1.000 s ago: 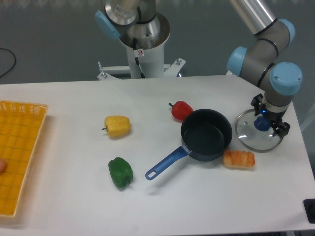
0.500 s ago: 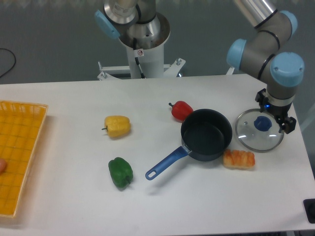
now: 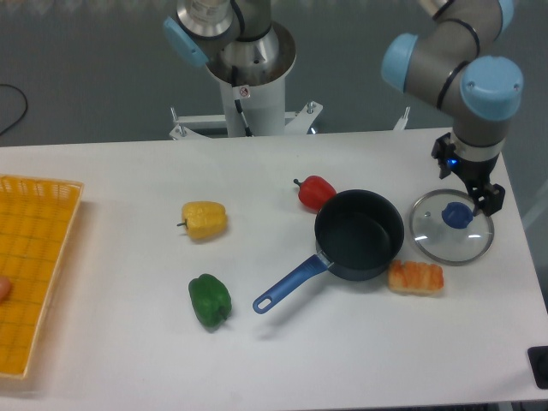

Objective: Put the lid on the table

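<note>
Fixed camera view, lid lying flat on white tabletop near right edge, just right of dark saucepan, gripper raised well above blue knob, fingers spread, holding nothing, orange pastry touching lid's lower-left rim.

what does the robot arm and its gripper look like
The arm is built of silver-grey metal tube segments joined by rounded joints with light blue plastic caps. At its end sits a small black two-finger gripper with a tiny blue light glowing on its body. A second base of the same silver and blue make stands behind the white tabletop.
</note>
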